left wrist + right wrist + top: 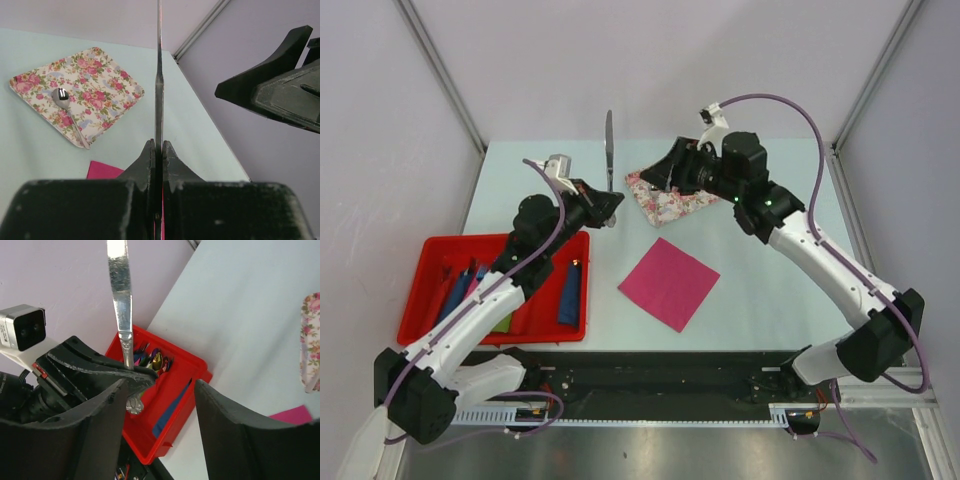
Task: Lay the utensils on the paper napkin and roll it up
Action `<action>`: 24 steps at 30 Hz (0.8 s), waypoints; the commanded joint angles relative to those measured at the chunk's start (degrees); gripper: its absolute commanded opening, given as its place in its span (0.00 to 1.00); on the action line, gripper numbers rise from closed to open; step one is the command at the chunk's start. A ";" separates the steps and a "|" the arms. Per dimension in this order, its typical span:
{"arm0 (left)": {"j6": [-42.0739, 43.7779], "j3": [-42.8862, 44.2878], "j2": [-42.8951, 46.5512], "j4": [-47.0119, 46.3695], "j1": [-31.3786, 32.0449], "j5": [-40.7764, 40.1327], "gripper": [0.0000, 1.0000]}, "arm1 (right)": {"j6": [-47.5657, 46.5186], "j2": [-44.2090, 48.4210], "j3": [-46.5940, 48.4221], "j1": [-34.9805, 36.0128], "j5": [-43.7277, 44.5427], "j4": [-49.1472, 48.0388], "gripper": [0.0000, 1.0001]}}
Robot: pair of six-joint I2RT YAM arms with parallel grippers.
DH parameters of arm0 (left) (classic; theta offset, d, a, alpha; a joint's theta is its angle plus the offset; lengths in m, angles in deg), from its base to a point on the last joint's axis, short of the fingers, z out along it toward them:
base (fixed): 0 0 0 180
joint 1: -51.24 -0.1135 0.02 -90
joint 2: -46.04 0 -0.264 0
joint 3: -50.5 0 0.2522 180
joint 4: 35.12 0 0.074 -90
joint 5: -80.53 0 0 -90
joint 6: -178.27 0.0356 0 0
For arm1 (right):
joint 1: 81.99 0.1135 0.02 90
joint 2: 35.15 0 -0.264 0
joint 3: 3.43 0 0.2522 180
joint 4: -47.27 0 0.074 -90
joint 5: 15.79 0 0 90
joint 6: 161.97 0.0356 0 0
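Nearest the camera, the black base rail (pixel 650 365) spans the near edge of the pale table (pixel 770 290). Beyond it on the left, a red tray (pixel 420 290) holds blue rolls (pixel 570 292). To its right, near the table's middle, the magenta paper napkin (pixel 668 283) lies flat, set like a diamond. Farther back and left of the napkin, the left gripper (pixel 612 207) is clenched on the handle of a knife (pixel 609 145). It holds the knife clear of the table, blade pointing toward the far wall. The right gripper (pixel 650 175) hangs over the left end of the floral mat (pixel 670 205) with its fingers spread, grasping nothing; the knife's handle end sits a clear gap away from them. A spoon (pixel 72 117) rests on the mat.
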 commanded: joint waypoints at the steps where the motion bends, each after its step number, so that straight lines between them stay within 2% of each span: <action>1: -1.32 -0.52 -0.37 -3.67 1.33 -1.40 0.00 | 1.73 -3.84 4.04 2.73 3.83 -2.89 0.58; 8: -0.08 -1.57 0.33 -4.37 2.64 -0.88 0.00 | 2.43 -8.59 7.65 5.72 3.04 -2.18 0.54; 17: 0.62 -2.81 1.56 -3.58 3.09 -0.52 0.00 | 4.54 -10.00 6.78 8.27 2.25 -3.94 0.51; 24: 0.27 -3.16 1.91 -3.49 3.09 0.71 0.00 | 5.33 -11.84 7.48 8.80 3.04 -2.80 0.40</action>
